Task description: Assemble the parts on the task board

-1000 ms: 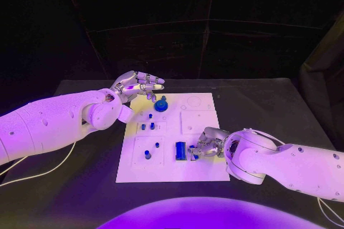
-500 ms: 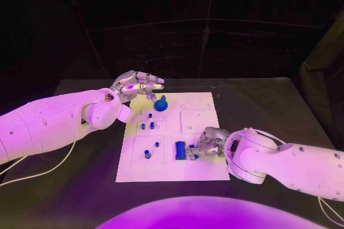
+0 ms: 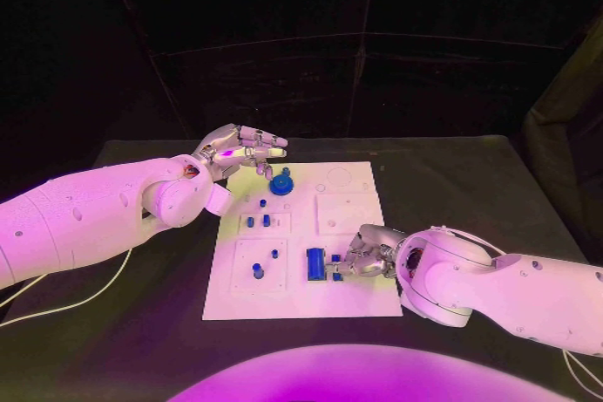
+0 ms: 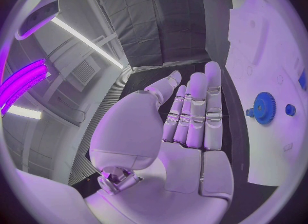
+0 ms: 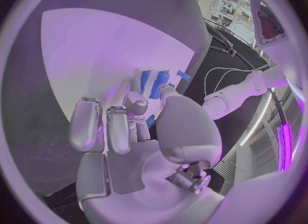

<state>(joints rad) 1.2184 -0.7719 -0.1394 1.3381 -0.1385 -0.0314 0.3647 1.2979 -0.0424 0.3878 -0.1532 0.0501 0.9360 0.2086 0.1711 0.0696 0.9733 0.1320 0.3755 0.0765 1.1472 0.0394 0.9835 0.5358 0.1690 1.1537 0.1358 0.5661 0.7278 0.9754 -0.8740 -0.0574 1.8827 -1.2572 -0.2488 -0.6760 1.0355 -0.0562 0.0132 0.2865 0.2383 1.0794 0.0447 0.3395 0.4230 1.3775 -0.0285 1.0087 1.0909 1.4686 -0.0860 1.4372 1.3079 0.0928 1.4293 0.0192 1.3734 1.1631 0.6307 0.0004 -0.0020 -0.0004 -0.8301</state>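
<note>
Two hands: right hand (image 3: pixel 361 255) pinches a small blue part (image 3: pixel 335 267) on the task board (image 3: pixel 358 299) near its front edge, beside a blue block (image 3: pixel 315 263); left hand (image 3: pixel 239 149) released, fingers extended, hovering at the board's far-left corner near the blue gear (image 3: pixel 283 185)

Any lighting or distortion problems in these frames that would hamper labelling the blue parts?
Head view: violet light falls on the whole scene, the task board is bright against a dark room, and the blue gear stays readable. Left wrist view: fisheye bends the board edge; the left hand takes up the middle. Right wrist view: the right hand hides some parts.
</note>
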